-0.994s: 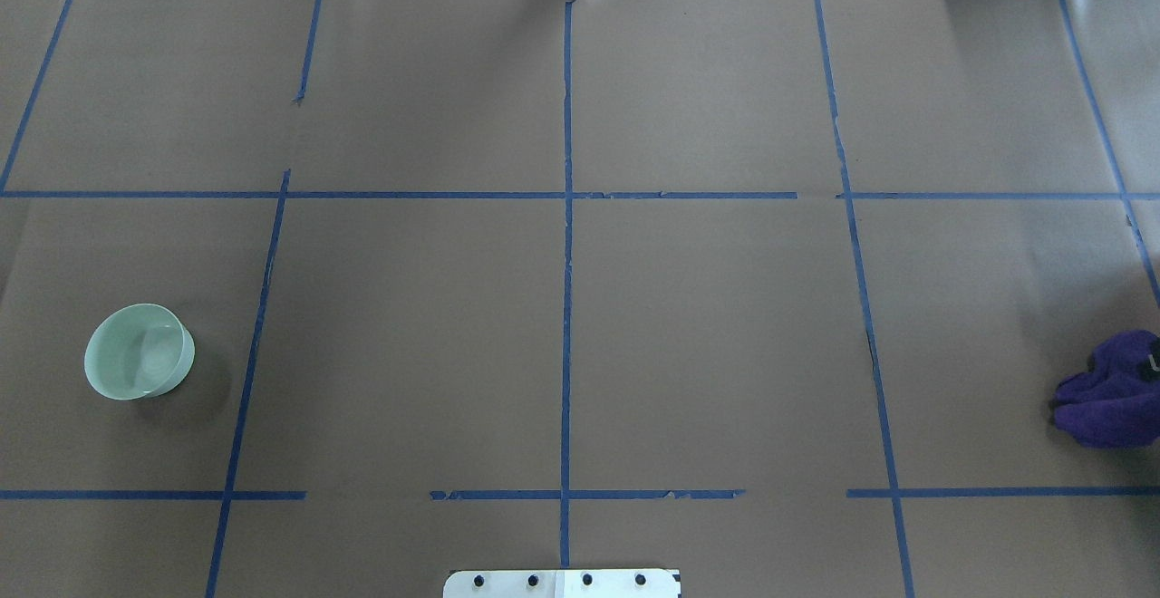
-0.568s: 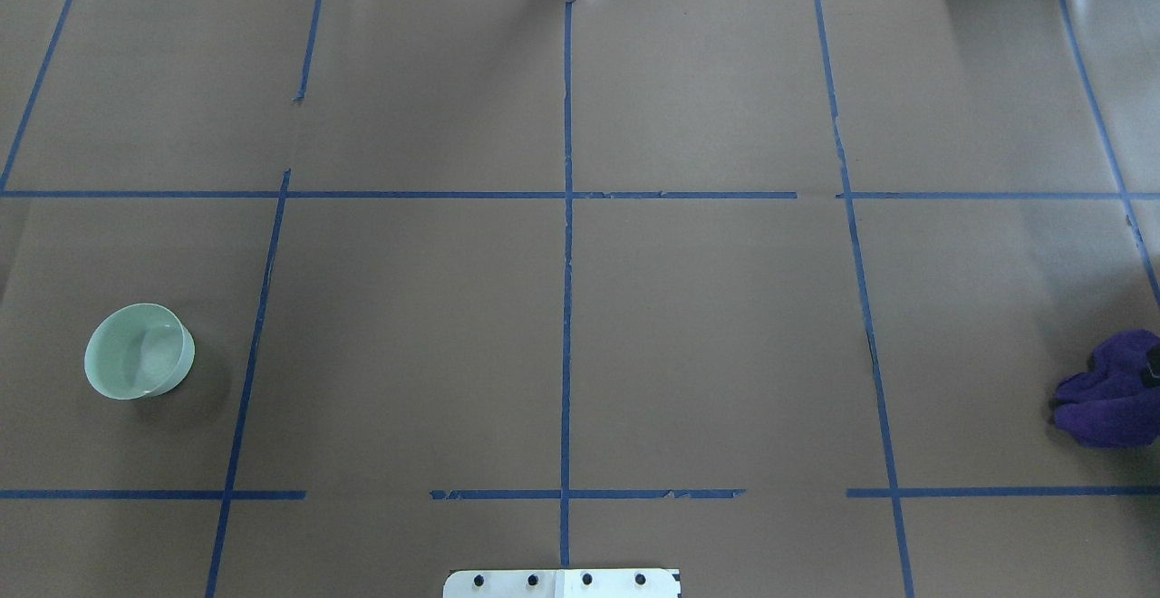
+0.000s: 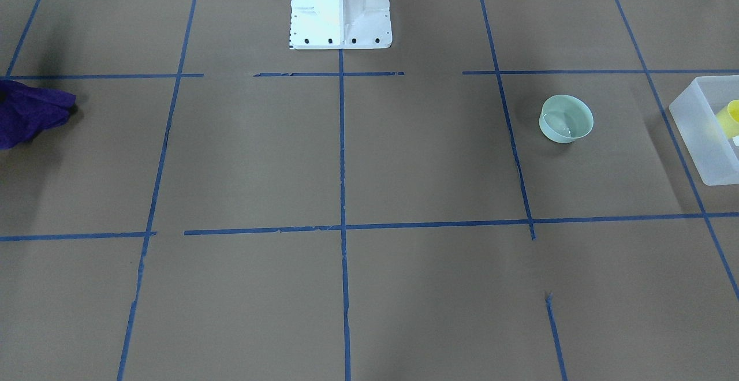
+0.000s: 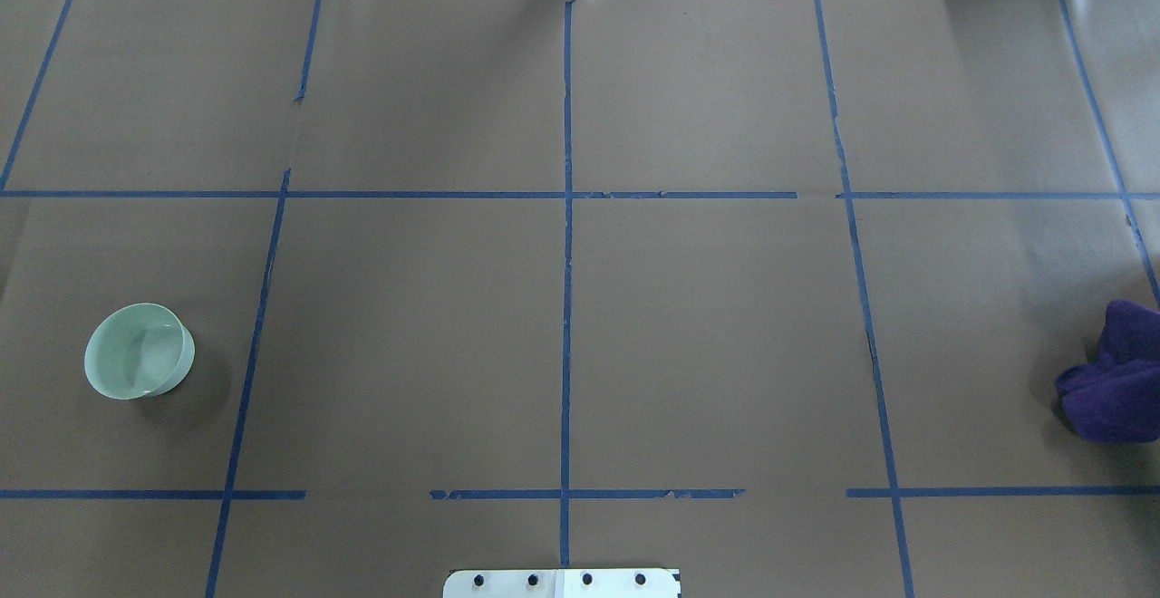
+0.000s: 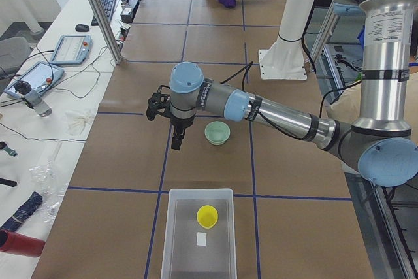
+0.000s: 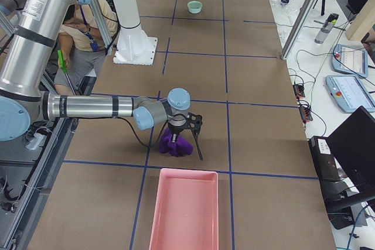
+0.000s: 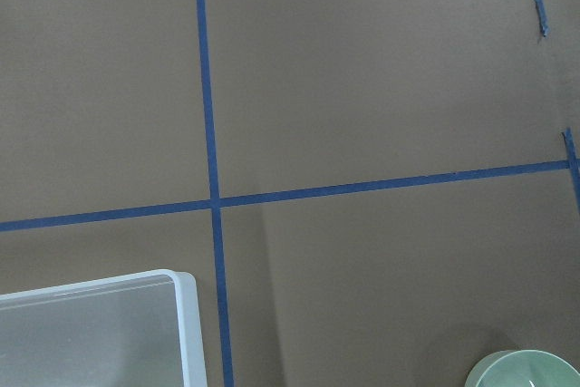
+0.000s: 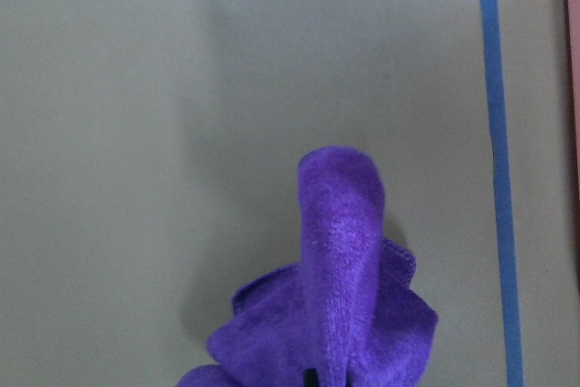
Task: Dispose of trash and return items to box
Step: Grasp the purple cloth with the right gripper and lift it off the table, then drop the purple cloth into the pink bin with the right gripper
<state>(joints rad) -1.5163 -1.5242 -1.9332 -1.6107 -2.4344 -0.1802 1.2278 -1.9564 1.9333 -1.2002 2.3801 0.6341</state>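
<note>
The yellow cup (image 3: 732, 116) stands inside the frosted white box (image 3: 701, 138) at the table's left end; both also show in the exterior left view, the cup (image 5: 208, 215) in the box (image 5: 176, 240). My left gripper (image 5: 177, 140) hovers over the table between the box and a pale green bowl (image 5: 217, 132); it is wide open. My right gripper (image 6: 196, 143) is at a purple cloth (image 6: 176, 144) near the right end. The cloth (image 8: 335, 314) rises in a peak toward the wrist camera and looks pinched and partly lifted.
The green bowl (image 4: 139, 351) sits alone on the brown paper at the left. A pink tray (image 6: 184, 215) lies past the cloth at the right end. The white robot base (image 3: 340, 11) stands at the near-edge centre. Blue tape lines grid the table.
The purple cloth has changed shape: its upper part has risen and shifted toward the right edge. The bit of gripper seen in it earlier is out of the overhead view. The bowl has not moved.
</note>
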